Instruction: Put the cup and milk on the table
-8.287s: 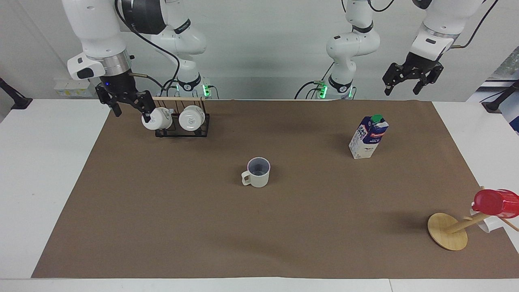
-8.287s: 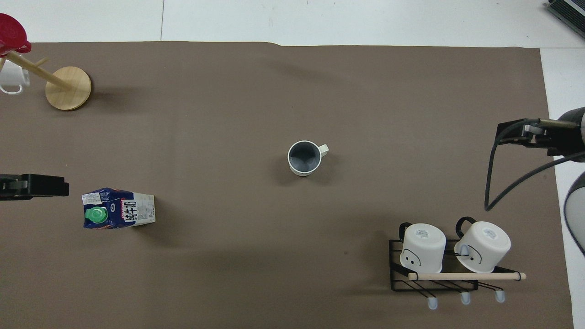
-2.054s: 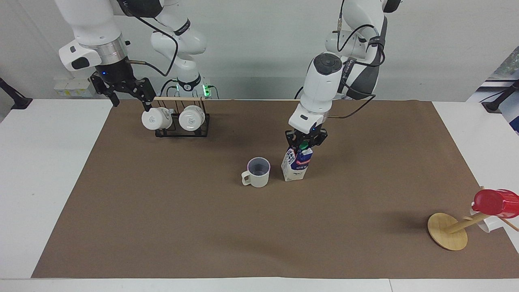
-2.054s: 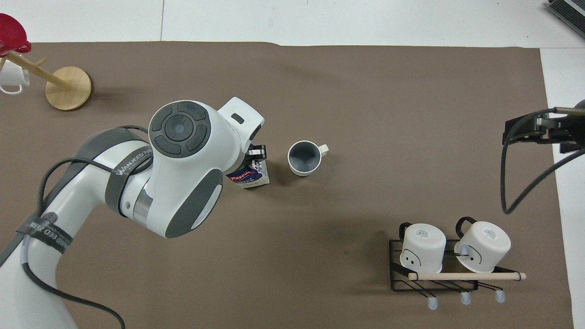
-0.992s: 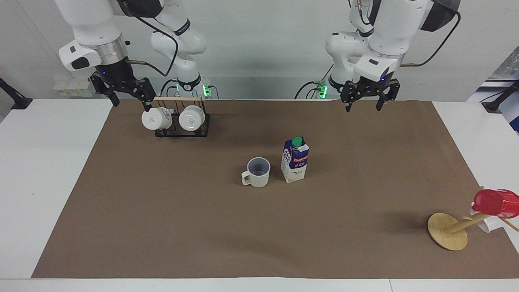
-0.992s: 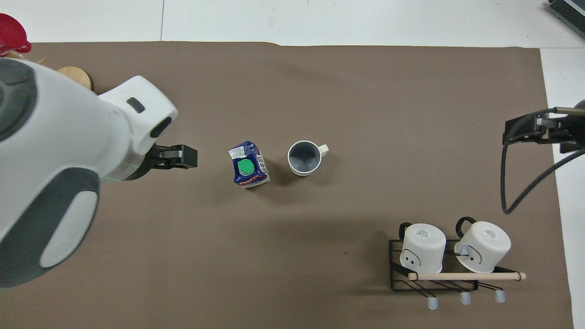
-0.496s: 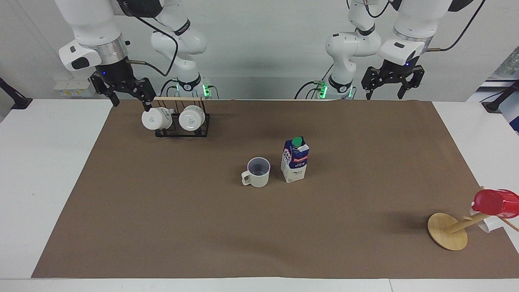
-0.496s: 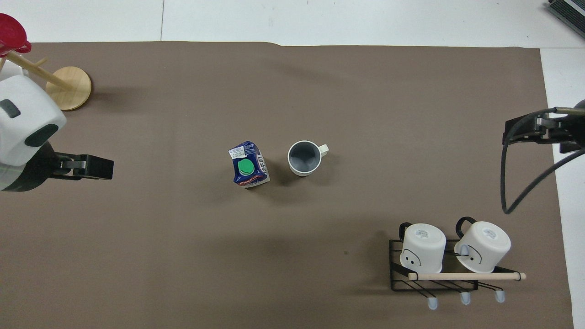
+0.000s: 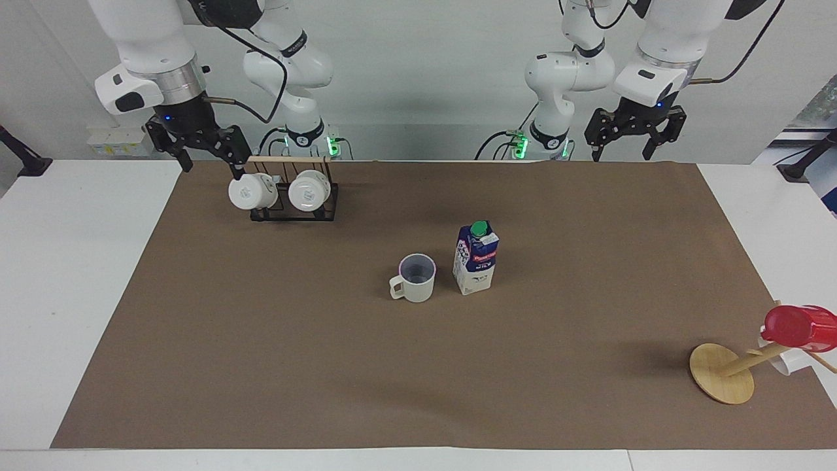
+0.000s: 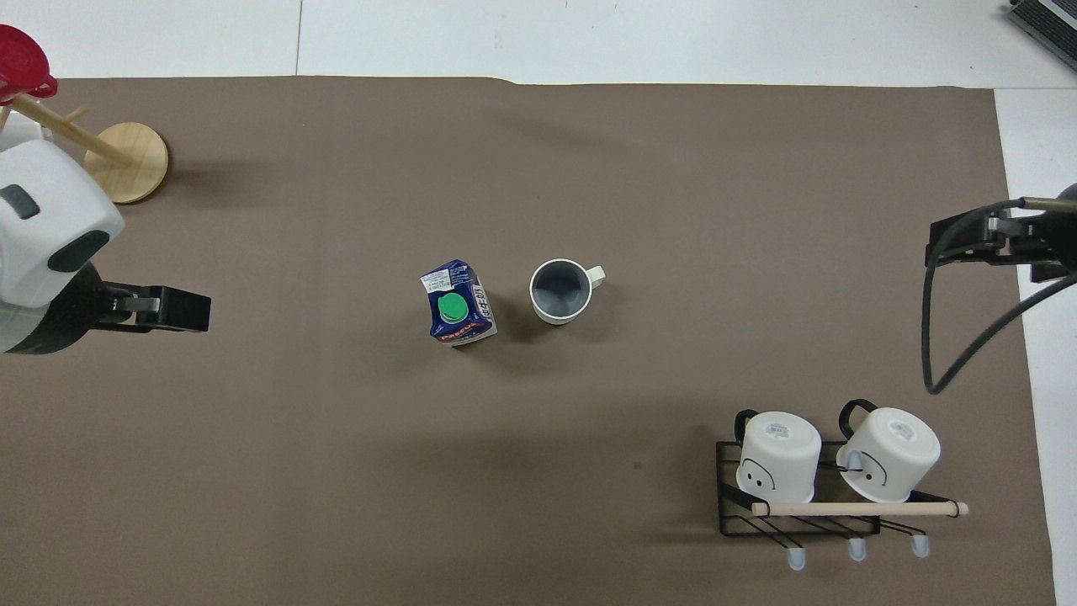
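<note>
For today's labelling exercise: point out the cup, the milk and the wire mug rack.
cup (image 9: pixel 417 282), facing view, outer wall.
milk (image 9: pixel 475 265), facing view, front face.
wire mug rack (image 10: pixel 730 522), overhead view, black frame corner.

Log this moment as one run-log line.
cup: upright on table | milk: upright beside cup, apart | left gripper: raised, empty | right gripper: raised, empty

A black wire rack (image 9: pixel 294 210) with a wooden rail holds two glossy white mugs (image 9: pixel 248 191) on their sides. A tilted wooden mug tree (image 9: pixel 722 373) carries a shiny red cup (image 9: pixel 799 327).
</note>
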Controlling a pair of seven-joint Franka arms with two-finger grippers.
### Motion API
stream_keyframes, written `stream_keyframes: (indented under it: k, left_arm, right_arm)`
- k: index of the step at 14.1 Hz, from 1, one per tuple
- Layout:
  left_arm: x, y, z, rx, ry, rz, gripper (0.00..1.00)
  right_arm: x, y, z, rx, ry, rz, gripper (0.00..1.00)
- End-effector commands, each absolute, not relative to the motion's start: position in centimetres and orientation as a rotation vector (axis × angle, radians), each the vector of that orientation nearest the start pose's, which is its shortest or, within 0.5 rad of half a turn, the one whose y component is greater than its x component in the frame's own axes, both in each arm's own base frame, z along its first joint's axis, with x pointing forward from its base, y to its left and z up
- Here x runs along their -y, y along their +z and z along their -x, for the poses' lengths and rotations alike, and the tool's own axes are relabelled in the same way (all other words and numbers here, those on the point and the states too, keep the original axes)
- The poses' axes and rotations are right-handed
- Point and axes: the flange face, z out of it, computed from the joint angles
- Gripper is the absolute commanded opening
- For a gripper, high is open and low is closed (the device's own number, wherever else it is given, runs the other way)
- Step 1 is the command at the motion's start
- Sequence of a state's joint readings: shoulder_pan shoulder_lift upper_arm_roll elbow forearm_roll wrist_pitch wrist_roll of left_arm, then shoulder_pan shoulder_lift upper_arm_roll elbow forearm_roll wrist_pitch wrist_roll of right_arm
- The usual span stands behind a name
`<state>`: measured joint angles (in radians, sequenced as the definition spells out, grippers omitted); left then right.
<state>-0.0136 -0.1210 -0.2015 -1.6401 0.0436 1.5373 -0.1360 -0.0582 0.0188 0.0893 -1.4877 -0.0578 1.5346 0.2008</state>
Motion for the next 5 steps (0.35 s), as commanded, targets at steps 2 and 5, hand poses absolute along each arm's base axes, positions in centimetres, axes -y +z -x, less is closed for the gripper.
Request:
stream_keyframes:
  k: [2, 5]
  left_arm:
    - [9.66, 65.25, -50.12, -0.077, -0.024, 3.144, 1.00]
    - [9.72, 65.25, -50.24, -0.071, -0.029, 3.164, 1.00]
  right_arm:
    - [-1.07, 65.25, -55.78, -0.227, -0.056, 3.164, 1.00]
    - [-1.07, 65.25, -55.78, -0.227, -0.056, 3.164, 1.00]
